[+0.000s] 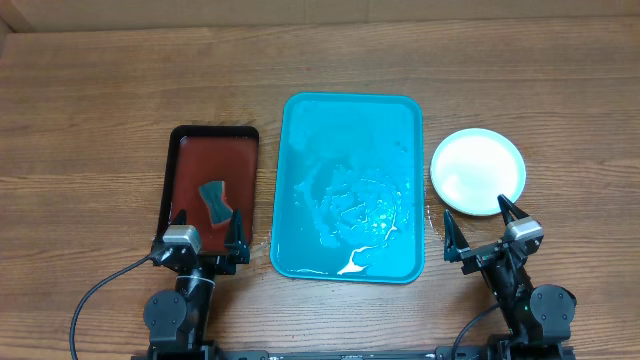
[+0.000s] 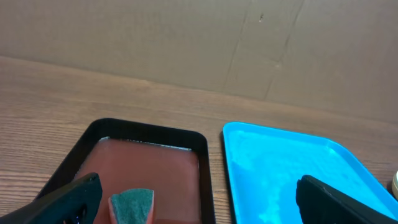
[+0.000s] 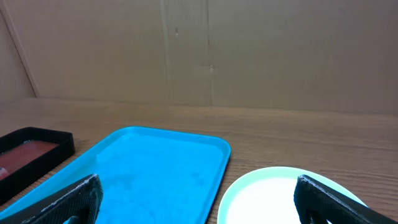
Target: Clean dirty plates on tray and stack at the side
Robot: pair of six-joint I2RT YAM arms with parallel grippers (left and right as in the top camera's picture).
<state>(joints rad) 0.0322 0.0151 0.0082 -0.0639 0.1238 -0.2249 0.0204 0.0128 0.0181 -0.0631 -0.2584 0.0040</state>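
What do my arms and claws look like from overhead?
The left arm and right arm are black, with round joint housings. The left claw and right claw each have two pointed black fingers beside a grey camera box. Black cables trail from both bases.

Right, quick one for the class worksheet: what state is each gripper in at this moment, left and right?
Left gripper: open, holding nothing.
Right gripper: open, holding nothing.
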